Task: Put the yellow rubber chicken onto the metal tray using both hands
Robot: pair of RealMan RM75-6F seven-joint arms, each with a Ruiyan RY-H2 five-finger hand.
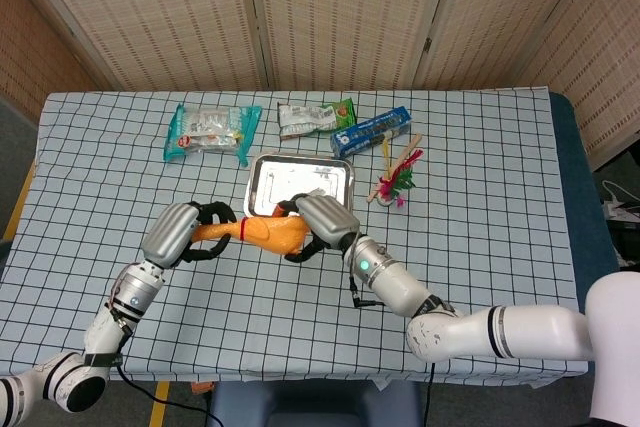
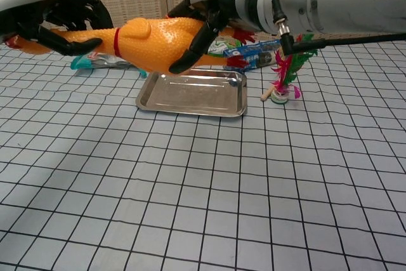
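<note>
The yellow rubber chicken (image 1: 265, 234) (image 2: 152, 44) hangs in the air, stretched level between both hands, just in front of the metal tray (image 1: 334, 177) (image 2: 190, 96). My left hand (image 1: 180, 232) (image 2: 54, 14) grips its neck end, near a red band. Around the fat body my right hand (image 1: 322, 222) (image 2: 212, 11) wraps its dark fingers. The tray lies flat on the checked cloth with nothing in it. The chicken's head is hidden inside my left hand.
Behind the tray lie a teal snack bag (image 1: 210, 133), a green packet (image 1: 315, 117) and a blue box (image 1: 372, 130). A feathered shuttlecock toy (image 1: 393, 182) (image 2: 283, 74) stands to the tray's right.
</note>
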